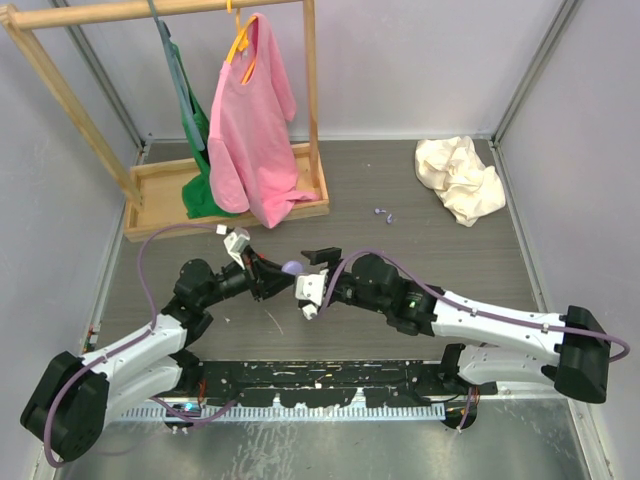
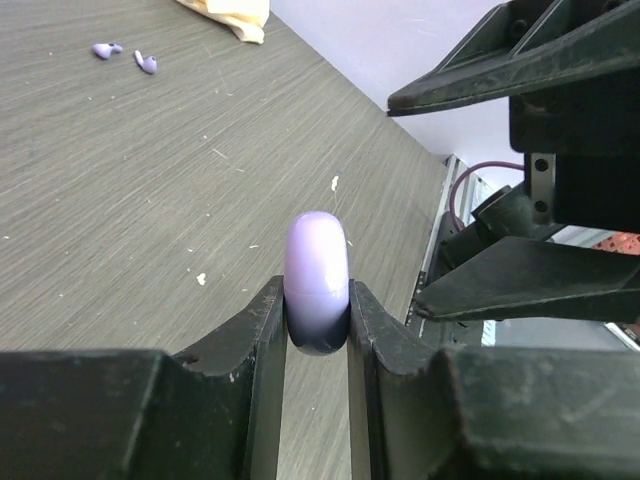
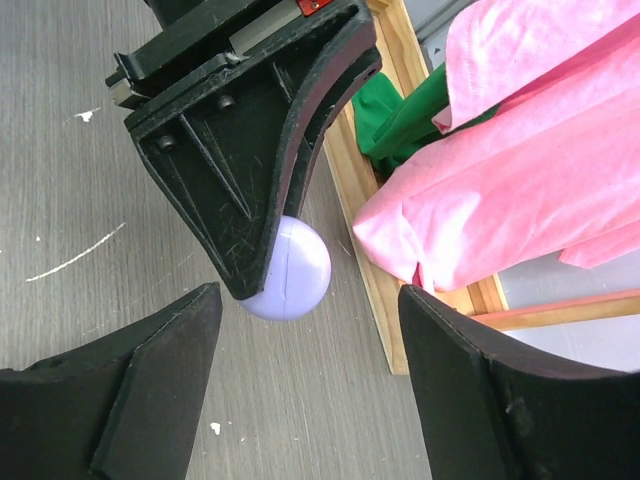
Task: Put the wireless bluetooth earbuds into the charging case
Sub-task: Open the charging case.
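Step in hand, by judgement: presenting and opening the charging case (image 2: 317,265), not yet the inserting. Case pinched edge-on between the fingers of the left end effector (image 2: 317,305), closed firmly on its two flat faces, and seemingly held clear of the desk (image 2: 150,200). Rounded, lilac, with a thin seam around the middle in the left wrist view. Apparently shut, no gap seen at the seam.

Facing it from the other side, the right end effector (image 3: 308,300): spread wide and holding nothing. Case just ahead of its fingertips and about centred in the gap, apart from both fingers.

Far ahead of the left end effector, well apart from both arms: two lilac earbuds (image 2: 146,63), lying loose on the desk close beside each other, near a cream cloth (image 1: 458,178). Too small to tell how turned. Off to the left of both end effectors, a wooden rack (image 1: 65,95) with a pink shirt (image 1: 255,130); of no concern for the task.

Next, probably: to bring the right fingers onto one half of the case and to part the lid at the seam, with a tight left grip, because of the smooth round shell and the risk of slipping or turning. Only afterwards, to reach forward for the earbuds, one at a time. Side of the hinge: cannot tell from here. Better to approach slowly.
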Robot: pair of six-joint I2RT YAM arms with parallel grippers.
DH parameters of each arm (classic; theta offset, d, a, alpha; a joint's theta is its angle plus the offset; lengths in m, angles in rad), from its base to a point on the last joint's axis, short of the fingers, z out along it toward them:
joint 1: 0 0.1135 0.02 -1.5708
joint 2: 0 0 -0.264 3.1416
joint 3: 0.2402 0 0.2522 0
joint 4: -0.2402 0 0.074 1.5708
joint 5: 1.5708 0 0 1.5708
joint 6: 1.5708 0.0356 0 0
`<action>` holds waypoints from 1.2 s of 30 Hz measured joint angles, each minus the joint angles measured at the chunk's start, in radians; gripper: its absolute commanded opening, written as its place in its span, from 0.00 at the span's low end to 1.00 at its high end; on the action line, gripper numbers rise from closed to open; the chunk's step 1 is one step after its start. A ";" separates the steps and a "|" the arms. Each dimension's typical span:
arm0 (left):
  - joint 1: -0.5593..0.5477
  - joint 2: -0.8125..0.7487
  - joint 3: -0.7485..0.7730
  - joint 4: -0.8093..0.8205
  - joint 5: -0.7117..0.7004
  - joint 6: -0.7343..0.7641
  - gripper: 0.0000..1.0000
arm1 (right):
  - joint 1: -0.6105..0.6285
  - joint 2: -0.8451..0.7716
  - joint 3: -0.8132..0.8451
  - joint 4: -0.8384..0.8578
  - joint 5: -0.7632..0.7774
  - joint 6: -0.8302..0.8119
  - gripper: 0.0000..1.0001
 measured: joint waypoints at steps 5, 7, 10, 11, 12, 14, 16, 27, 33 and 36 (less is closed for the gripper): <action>0.000 -0.012 -0.027 0.042 -0.008 0.047 0.01 | -0.008 -0.038 0.001 -0.036 -0.021 0.057 0.81; 0.000 -0.015 -0.030 0.050 -0.009 0.065 0.02 | -0.019 -0.042 0.005 -0.055 -0.040 0.098 0.82; -0.004 -0.018 -0.030 0.060 -0.008 0.092 0.03 | -0.060 -0.043 0.015 -0.075 -0.100 0.174 0.82; -0.006 -0.020 -0.030 0.063 -0.008 0.098 0.03 | -0.076 -0.043 0.019 -0.080 -0.119 0.196 0.82; -0.010 -0.022 -0.031 0.066 -0.007 0.106 0.02 | -0.101 -0.043 0.024 -0.084 -0.150 0.231 0.82; -0.019 -0.030 -0.035 0.073 -0.004 0.125 0.01 | -0.149 -0.042 0.032 -0.082 -0.206 0.298 0.82; -0.032 -0.041 -0.041 0.076 -0.002 0.149 0.00 | -0.187 -0.042 0.037 -0.074 -0.254 0.359 0.82; -0.143 -0.098 -0.085 0.098 0.007 0.326 0.01 | -0.256 -0.030 -0.009 0.084 -0.424 0.578 0.82; -0.158 -0.105 -0.092 0.099 0.006 0.378 0.01 | -0.259 -0.013 -0.027 0.105 -0.494 0.605 0.82; -0.163 -0.118 -0.095 0.098 0.003 0.387 0.02 | -0.259 -0.012 -0.036 0.103 -0.521 0.605 0.82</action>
